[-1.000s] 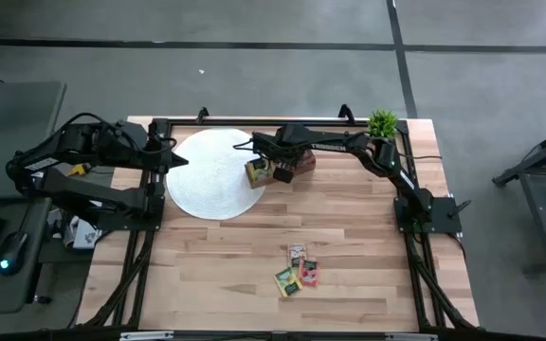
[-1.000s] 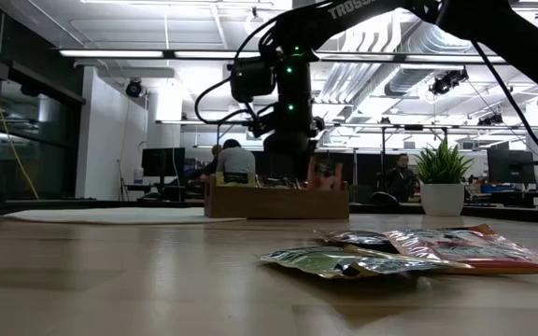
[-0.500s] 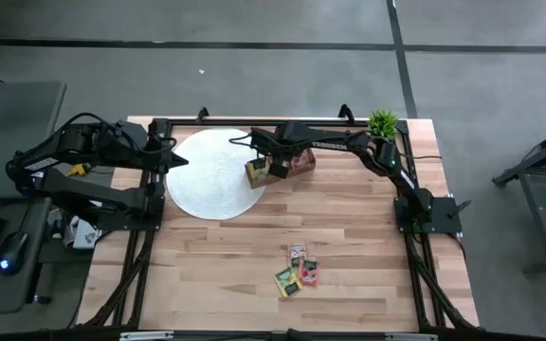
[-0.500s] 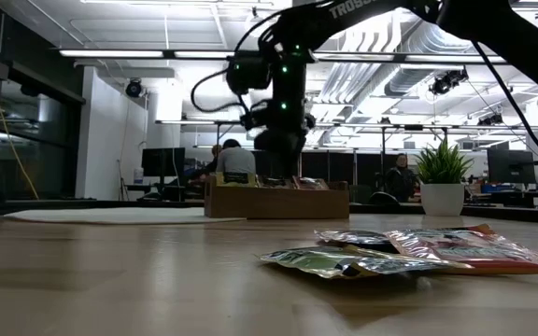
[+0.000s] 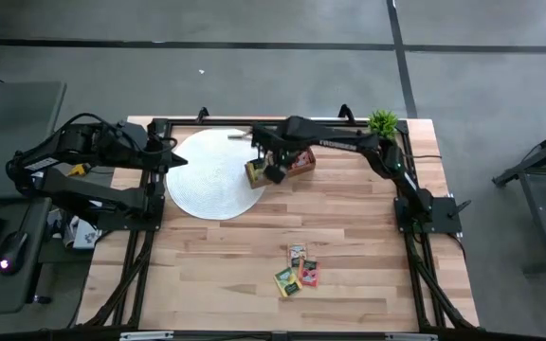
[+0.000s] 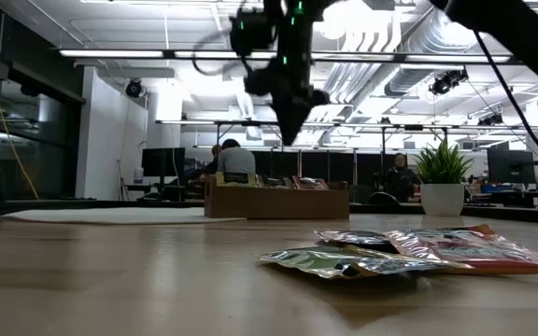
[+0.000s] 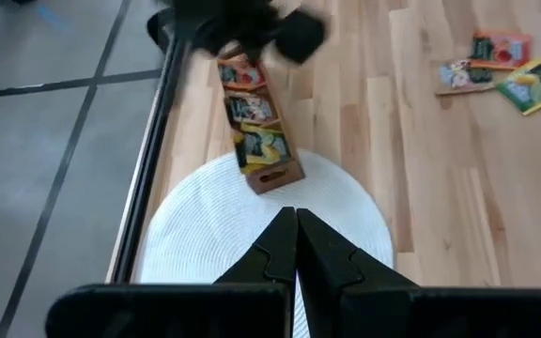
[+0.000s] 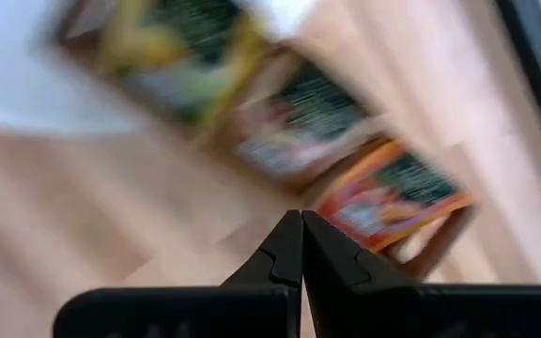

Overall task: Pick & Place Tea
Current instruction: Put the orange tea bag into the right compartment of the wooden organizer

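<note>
Lying flat on the bare wood near the table's front edge, three loose tea packets [image 5: 297,270] form a small cluster: small square sachets in pale, green-yellow and red-orange, each with a dark label patch (the low view shows their foil crinkled and slightly puffed [image 6: 395,250]). More tea sits filed in the wooden tray [image 5: 280,165] toward the far side of the table, sorted by colour into its three compartments: yellow at the end next to the mat, a paler pinkish lot in the middle, orange-red at the far end [image 7: 255,113].

Going left to right across the table: the left gripper [image 5: 180,160] waits at the left edge of the round white mat [image 5: 211,175], its fingers [image 7: 275,252] pressed together with nothing between them. The mat lies just beside the tray, and the tray's yellow end overlaps its rim. The right gripper [image 5: 274,174] hangs in the air above the tray, its fingers [image 8: 287,253] also pressed tight together and carrying nothing; its dark arm reaches in over the table's right edge, crossing part of the tray from above. Beyond that, a small potted plant [image 5: 383,124] stands in the far right corner, well apart from the loose packets. People show in the room behind the table.
</note>
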You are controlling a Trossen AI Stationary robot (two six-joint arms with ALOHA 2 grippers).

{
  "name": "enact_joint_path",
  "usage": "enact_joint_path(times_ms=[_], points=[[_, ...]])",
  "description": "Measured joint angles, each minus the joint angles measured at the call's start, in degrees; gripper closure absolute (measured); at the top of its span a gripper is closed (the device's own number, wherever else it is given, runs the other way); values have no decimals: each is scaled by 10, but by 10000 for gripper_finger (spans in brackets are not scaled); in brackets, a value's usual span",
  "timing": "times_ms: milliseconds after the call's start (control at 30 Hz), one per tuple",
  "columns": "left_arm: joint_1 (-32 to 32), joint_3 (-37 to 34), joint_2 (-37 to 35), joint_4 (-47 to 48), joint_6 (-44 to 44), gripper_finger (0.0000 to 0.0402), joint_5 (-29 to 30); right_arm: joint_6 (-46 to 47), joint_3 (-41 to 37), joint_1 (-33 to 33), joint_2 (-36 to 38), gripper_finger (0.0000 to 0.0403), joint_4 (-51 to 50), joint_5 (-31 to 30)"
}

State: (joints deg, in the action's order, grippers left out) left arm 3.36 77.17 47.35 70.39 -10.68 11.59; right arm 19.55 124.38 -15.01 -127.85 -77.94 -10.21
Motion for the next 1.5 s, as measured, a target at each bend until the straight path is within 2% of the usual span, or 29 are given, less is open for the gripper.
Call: enact_joint_path(times_ms=[167,267,367,467,600,700,867,1000,1200,1300,1500], points=[[0,-37,-6,-22,0,401,10,12,0,55,33,403,-52,-17],[0,-98,-25,-73,12,401,1,27,-2,85,53,403,-75,-30],[-1,-180,-46,-157,36,401,-40,42,-45,111,91,403,-70,-23],[-1,-265,-64,-266,59,401,-87,70,-137,130,154,403,-38,6],[-1,-352,-69,-408,99,401,-151,118,-319,151,275,403,68,69],[-1,-398,-60,-518,126,401,-196,156,-442,168,367,403,158,126],[-4,-435,6,-643,160,401,-247,128,-586,186,481,403,288,258],[-31,-435,74,-697,181,401,-242,154,-669,187,516,402,393,312],[-95,-435,187,-841,219,401,-200,165,-770,209,498,385,547,379],[-123,-434,229,-911,246,401,-166,165,-802,226,484,353,572,400],[-164,-434,276,-968,286,401,-113,166,-837,254,459,259,654,406]])
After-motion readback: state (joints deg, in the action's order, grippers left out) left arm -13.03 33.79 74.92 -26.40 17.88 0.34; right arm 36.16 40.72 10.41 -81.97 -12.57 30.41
